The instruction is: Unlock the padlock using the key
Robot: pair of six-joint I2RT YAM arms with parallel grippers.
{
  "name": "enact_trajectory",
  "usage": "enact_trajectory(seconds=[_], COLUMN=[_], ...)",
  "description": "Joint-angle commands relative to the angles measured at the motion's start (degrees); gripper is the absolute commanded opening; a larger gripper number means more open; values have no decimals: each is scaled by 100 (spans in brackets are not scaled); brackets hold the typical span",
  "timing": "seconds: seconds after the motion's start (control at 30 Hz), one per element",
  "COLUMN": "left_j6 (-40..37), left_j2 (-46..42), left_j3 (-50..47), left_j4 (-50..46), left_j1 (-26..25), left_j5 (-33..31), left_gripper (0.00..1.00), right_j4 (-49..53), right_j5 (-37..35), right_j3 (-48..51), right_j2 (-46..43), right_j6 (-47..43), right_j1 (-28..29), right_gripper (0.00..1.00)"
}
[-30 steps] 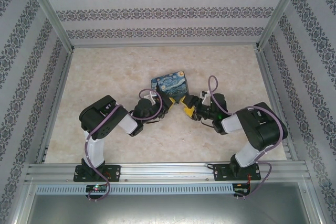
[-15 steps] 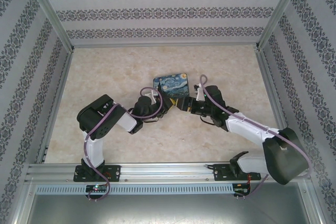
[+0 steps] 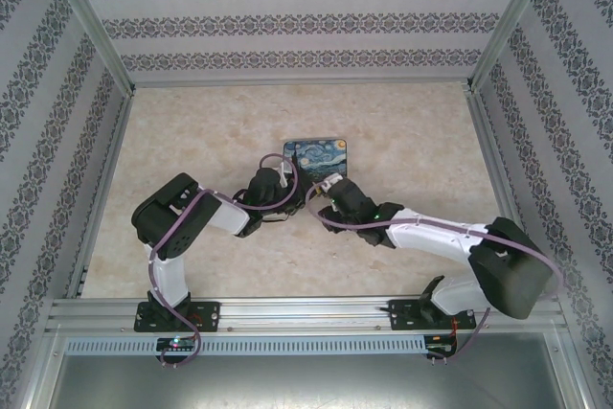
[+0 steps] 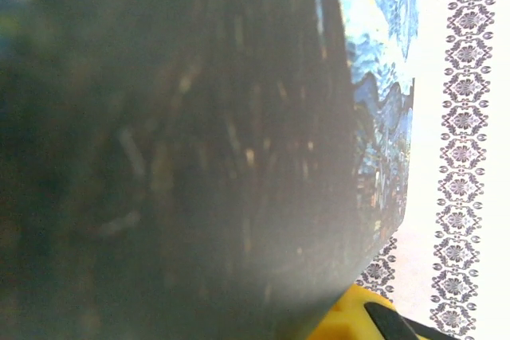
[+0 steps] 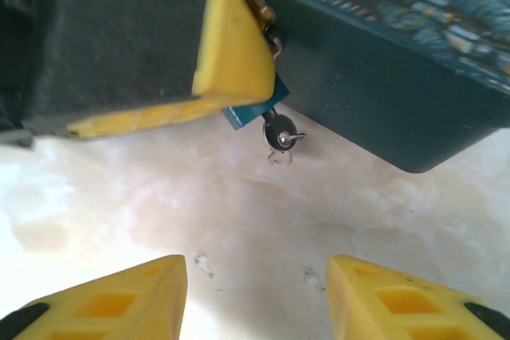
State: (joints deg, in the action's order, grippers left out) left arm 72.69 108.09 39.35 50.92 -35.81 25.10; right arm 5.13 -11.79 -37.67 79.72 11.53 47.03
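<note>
The blue padlock (image 5: pixel 249 114) hangs at the front of the painted tin (image 5: pixel 382 61), mostly hidden under a yellow finger (image 5: pixel 231 45) of my left gripper (image 3: pixel 293 186), which is shut on it. The small dark key (image 5: pixel 279 134) sticks out of the padlock's lower end, just above the table. My right gripper (image 5: pixel 256 292) is open a short way in front of the key, with nothing between its fingers and touching nothing. From above, my right gripper (image 3: pixel 327 200) sits close to the left one, below the tin (image 3: pixel 321 154).
The tin's dark side wall (image 4: pixel 199 149) blurs across the left wrist view, with its painted lid (image 4: pixel 382 77) at the right and a yellow fingertip (image 4: pixel 358 318) at the bottom. Bare marble tabletop (image 5: pixel 255 212) lies under the right gripper. Patterned walls (image 3: pixel 306 21) enclose the table.
The right arm has stretched out and swung its gripper left and nearer, toward the padlock, with its jaws narrowing. The left arm and the tin have shifted slightly.
</note>
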Motion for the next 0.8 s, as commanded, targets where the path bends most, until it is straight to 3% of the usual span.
enact_trajectory(seconds=[0.0,0.5,0.63,0.77], left_j6=[-60,-118,-118,-132], left_j2=[-144,-175,-205,-236], left_j3=[107,152,150,123], left_j4=[-467,-609,-634,-645], left_j1=[74,74,72,72], left_j5=[261,331,344,353], left_gripper=[0,0,0,0], right_j4=[5,-106,-99,-79], right_j5=[-710,-1009,-1062,-1024], right_j3=[-173,-913,-1121,-1250], right_j2=[296,1317,1590,1647], right_j6=[-511,-874,-920,-886], right_j1=[112,159,119,59], right_gripper=[47,40,32,18])
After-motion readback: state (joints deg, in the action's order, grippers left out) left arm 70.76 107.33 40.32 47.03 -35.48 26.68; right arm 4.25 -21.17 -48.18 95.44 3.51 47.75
